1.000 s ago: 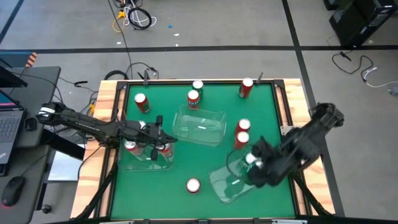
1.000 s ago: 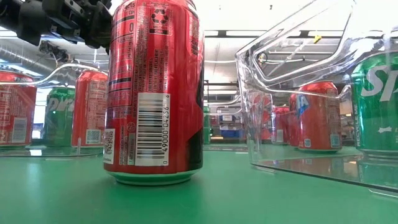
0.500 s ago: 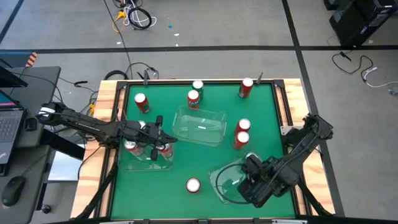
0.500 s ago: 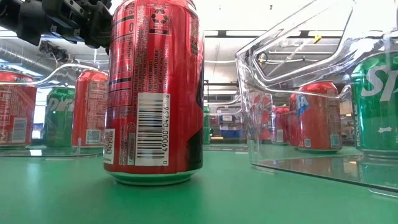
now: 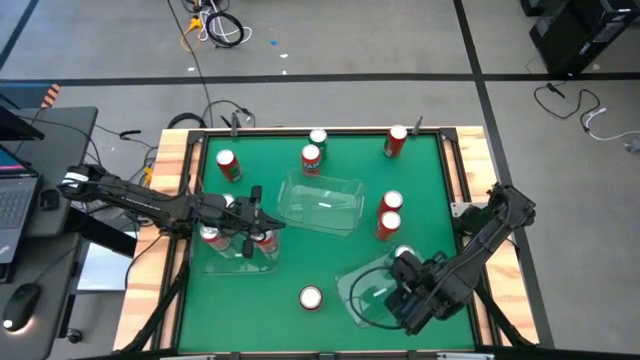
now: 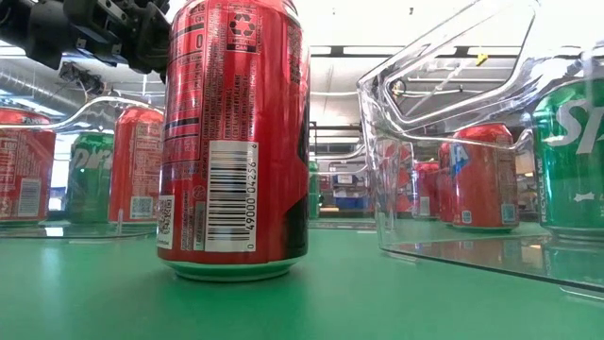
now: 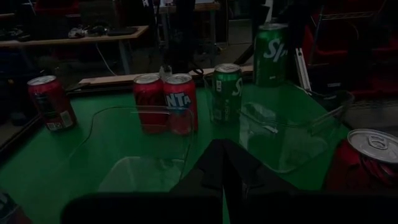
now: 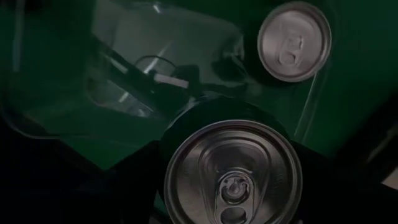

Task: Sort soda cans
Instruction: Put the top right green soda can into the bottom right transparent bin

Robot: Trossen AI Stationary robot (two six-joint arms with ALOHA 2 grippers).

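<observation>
At the table's five o'clock corner your right gripper [image 5: 408,300] hangs over the tilted clear bin [image 5: 362,296]. Its wrist view shows a silver can top [image 8: 233,175] filling the space between the dark fingers, so the claw appears closed around a can; the body colour is hidden there. A second silver top [image 8: 293,40] sits just beyond it, and the high view shows a green can [image 5: 403,256] at that bin's far edge.

At about eight o'clock your left gripper [image 5: 252,222] rests over the left bin [image 5: 232,262], which holds red cans [image 5: 210,236] and, in the low view, a green can [image 6: 91,177]. That claw is shut.

At the middle of the table stands an upright clear bin [image 5: 320,202]. Loose red cans stand at eleven o'clock [image 5: 227,164], twelve o'clock [image 5: 311,158], one o'clock [image 5: 396,140], and a pair at three o'clock [image 5: 389,215]. One lone red can [image 5: 310,298] stands at six o'clock, filling the low view [image 6: 234,137].
</observation>
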